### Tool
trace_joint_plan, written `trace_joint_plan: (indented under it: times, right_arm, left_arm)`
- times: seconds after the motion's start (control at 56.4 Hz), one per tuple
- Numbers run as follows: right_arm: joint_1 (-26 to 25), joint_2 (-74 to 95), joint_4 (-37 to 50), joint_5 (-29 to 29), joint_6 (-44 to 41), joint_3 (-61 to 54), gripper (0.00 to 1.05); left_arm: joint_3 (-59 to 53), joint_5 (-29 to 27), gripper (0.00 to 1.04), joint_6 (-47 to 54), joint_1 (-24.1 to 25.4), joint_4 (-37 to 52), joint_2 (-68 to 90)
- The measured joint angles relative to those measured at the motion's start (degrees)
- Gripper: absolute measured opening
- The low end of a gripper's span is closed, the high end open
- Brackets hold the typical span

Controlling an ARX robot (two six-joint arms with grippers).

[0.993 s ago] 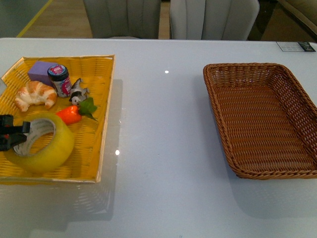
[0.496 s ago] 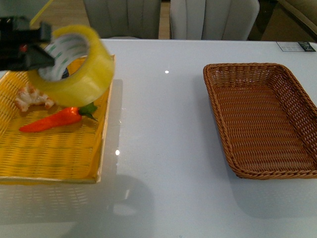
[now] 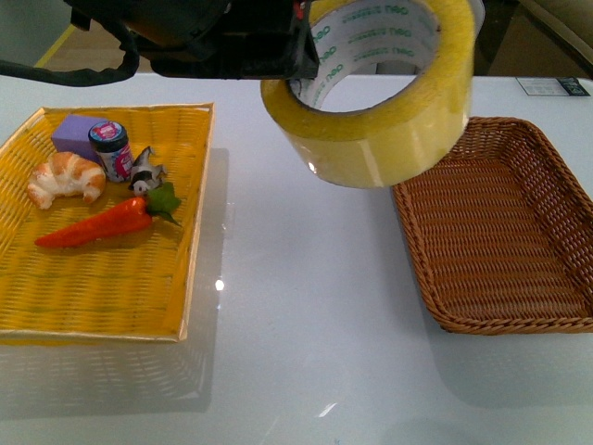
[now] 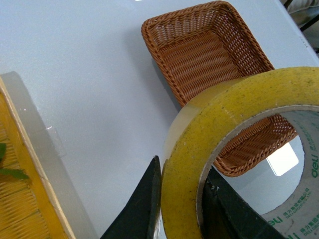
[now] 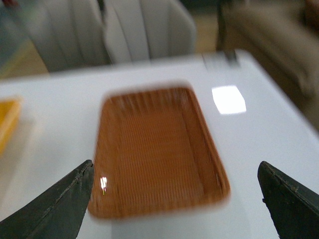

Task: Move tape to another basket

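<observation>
left arm (image 3: 185,37): bulky matte-black housing with rounded edges and a small red spot (image 3: 298,11) at the front end. A thin, smooth black cable (image 3: 56,72) comes off its side. left gripper (image 4: 182,172) fingers (image 4: 134,209): flat black wedges tapering to points, the inner one with a scuffed, speckled edge. right gripper (image 5: 174,167): same dark tapered wedges; the view is blurred, so no finer detail.

Green "deli" lettering stands inside the tape (image 4: 224,114).
</observation>
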Motion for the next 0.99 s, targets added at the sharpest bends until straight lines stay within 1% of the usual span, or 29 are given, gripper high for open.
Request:
trace_joint_plan:
  times: [0.053, 0.106, 0.177, 0.248, 0.337, 0.461, 0.585, 0.638, 0.851, 0.993]
  right_arm:
    - [1.4, 6.6, 2.2, -2.4, 3.7, 2.3, 0.96]
    - [2.3, 12.3, 8.3, -7.1, 7.0, 4.2, 0.96]
    - [3.2, 16.6, 14.7, -10.8, 9.7, 5.1, 0.96]
    - [4.0, 21.3, 23.1, -17.0, 13.3, 5.2, 0.96]
    - [5.7, 27.0, 32.4, -21.4, 17.4, 5.2, 0.96]
    - [7.3, 34.3, 42.9, -24.5, 21.3, 5.2, 0.96]
    - [7.9, 40.7, 49.0, -25.9, 25.0, 5.2, 0.96]
    - [7.9, 43.8, 52.2, -27.5, 27.6, 5.2, 0.96]
    - [9.7, 50.2, 58.6, -29.8, 30.8, 5.6, 0.96]
    - [11.2, 53.7, 61.5, -30.0, 32.3, 6.1, 0.96]
  left_arm:
    - [0.0, 0.0, 0.15, -0.1, -1.1, -0.3, -0.5]
    - [0.0, -0.1, 0.15, -0.2, -1.8, -0.7, -0.6]
    - [0.0, -0.4, 0.15, -0.3, -2.4, -1.2, -0.6]
    - [0.0, -0.7, 0.15, -0.3, -2.8, -1.4, -0.7]
    - [0.0, -1.0, 0.15, -0.3, -3.1, -1.9, -0.7]
    - [0.0, -1.1, 0.15, -0.3, -3.4, -2.3, -0.7]
    - [0.1, -1.0, 0.15, -0.2, -3.6, -2.5, -0.7]
    - [0.2, -0.9, 0.15, -0.2, -3.6, -2.6, -0.7]
    - [0.3, -0.8, 0.15, -0.2, -3.7, -2.6, -0.7]
    - [0.3, -0.6, 0.15, -0.3, -3.7, -2.6, -0.7]
